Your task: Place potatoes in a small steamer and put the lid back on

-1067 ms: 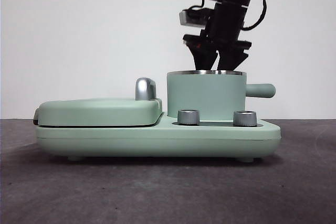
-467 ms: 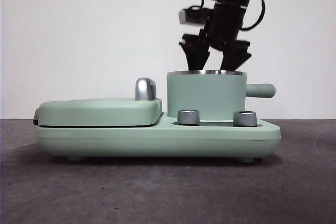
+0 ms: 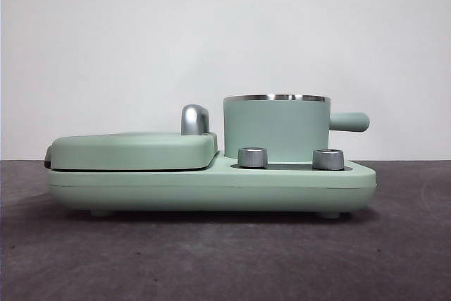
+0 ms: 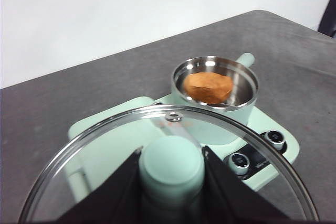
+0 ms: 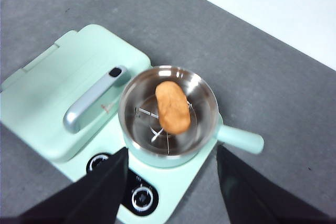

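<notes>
Orange-brown potato (image 5: 172,106) sits inside small steamer (image 5: 168,116) on bench (image 5: 294,93) | left pincer (image 4: 171,174) clamped on lid (image 4: 105,150) knob, held high off pot | right pincer (image 5: 170,182) apart, empty, above steamer

The steamer (image 5: 168,116) mouth is left uncovered, and open air is seen above its rim in the front view. Inside, the potato (image 5: 172,107) is laid across the rack, with bare steel showing around it. The griddle handle (image 3: 194,119) is raised just beside the pot wall. The lid (image 4: 173,166) is held in the left gripper (image 4: 172,182), high and off to one side. The right gripper (image 5: 170,182) is spread wide above the pot.
</notes>
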Robot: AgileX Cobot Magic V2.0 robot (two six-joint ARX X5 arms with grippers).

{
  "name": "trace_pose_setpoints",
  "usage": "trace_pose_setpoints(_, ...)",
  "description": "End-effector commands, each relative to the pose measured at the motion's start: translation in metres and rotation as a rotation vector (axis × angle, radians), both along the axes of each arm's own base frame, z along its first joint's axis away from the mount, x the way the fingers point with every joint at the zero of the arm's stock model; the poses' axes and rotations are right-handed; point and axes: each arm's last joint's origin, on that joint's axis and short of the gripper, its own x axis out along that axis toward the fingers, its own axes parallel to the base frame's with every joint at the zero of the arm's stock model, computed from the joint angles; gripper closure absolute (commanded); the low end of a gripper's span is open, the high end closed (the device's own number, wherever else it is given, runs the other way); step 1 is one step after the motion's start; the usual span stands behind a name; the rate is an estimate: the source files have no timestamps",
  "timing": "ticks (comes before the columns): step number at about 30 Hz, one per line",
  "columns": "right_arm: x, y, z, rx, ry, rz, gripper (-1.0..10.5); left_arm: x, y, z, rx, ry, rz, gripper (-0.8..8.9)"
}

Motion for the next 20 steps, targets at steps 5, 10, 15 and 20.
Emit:
trace_pose_setpoints(5, -0.062, -0.031, -0.020, 0.033, -0.031, -0.075, 6.9, 0.016, -0.010, 0.008, -0.050, -0.077, -0.066, 7.98)
trace_pose_setpoints(10, -0.100, -0.050, -0.055, 0.113, -0.050, -0.111, 6.9, 0.033, -0.020, 0.005, -0.069, -0.084, -0.096, 7.98)
trace_pose_setpoints(15, -0.122, -0.061, -0.090, 0.122, 0.016, -0.138, 6.8, 0.061, -0.035, -0.004, -0.102, -0.082, -0.145, 7.99)
trace_pose_setpoints(20, -0.125, -0.062, -0.106, 0.107, 0.062, -0.126, 6.8, 0.096, -0.055, -0.020, -0.119, -0.105, -0.162, 7.99)
